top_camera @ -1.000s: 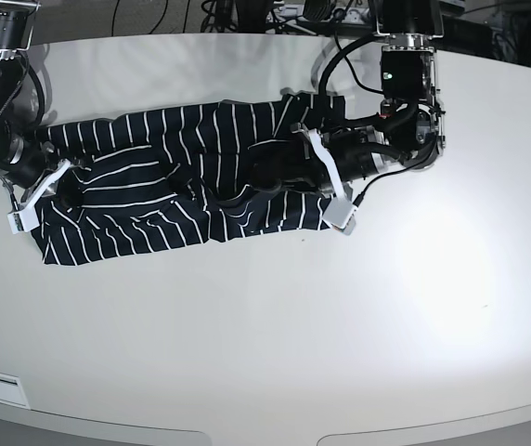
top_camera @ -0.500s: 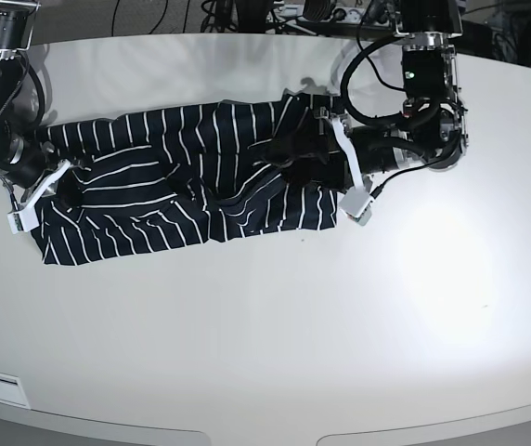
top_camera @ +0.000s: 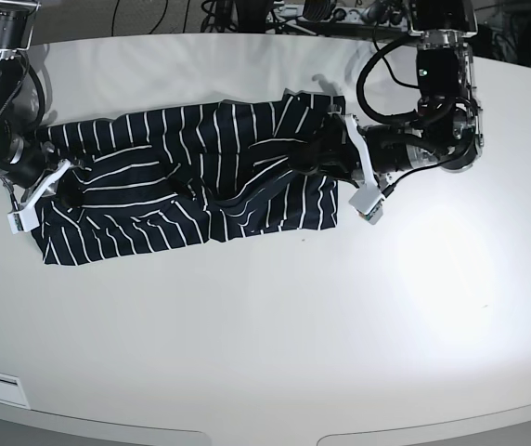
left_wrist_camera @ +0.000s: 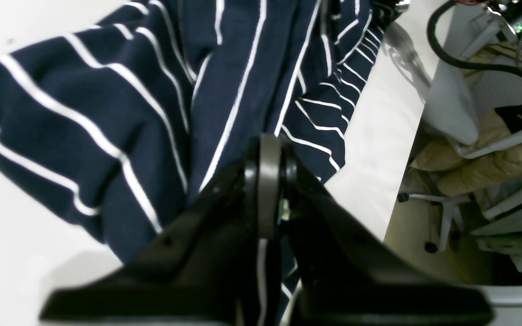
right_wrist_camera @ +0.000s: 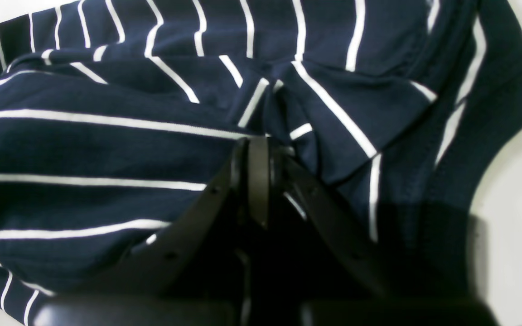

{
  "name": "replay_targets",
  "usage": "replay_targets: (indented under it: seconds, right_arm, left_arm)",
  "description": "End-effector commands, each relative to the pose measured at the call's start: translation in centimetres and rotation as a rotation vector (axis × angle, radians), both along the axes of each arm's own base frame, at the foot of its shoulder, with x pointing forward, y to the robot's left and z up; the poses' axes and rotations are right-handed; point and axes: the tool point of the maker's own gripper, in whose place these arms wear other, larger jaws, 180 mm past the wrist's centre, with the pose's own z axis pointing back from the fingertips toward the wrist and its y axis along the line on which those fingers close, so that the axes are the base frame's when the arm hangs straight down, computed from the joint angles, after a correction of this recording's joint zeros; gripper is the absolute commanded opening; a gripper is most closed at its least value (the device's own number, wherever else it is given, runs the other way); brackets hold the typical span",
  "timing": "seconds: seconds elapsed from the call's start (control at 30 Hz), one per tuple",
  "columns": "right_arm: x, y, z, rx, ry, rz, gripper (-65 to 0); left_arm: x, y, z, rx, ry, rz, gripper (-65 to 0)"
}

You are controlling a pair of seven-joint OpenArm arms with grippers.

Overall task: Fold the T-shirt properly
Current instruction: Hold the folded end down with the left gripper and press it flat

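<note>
The T-shirt (top_camera: pixel 187 177) lies long and bunched, not neatly folded yet, with the left gripper (top_camera: pixel 314 160) and right gripper (top_camera: pixel 69 189) each pinching its cloth.

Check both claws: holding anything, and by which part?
Both are shut on the T-shirt. The left claw pinches a fold of cloth at one end; the right claw pinches a bunched fold at the other end.

Soft matt knit cloth T-shirt (top_camera: pixel 182 177) on a smooth, slightly glossy table (top_camera: pixel 275 325).
</note>
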Motion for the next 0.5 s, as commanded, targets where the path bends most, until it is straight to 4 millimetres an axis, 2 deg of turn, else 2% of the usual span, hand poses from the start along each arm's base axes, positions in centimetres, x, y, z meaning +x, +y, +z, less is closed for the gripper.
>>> replay_targets:
  seconds: [0.0, 0.47]
  right_arm:
    - [-3.75, -1.0, -3.03, -0.106, 0.19, 0.046, -65.0]
    - [-3.74, -1.05, -3.04, -0.106, 0.192, 0.039, -65.0]
  left_arm:
    - [0.69, -0.23, 1.5, -0.036, -0.053, -0.001, -65.0]
    - [0.79, -0.38, 1.63, -0.044, -0.057, 0.004, -65.0]
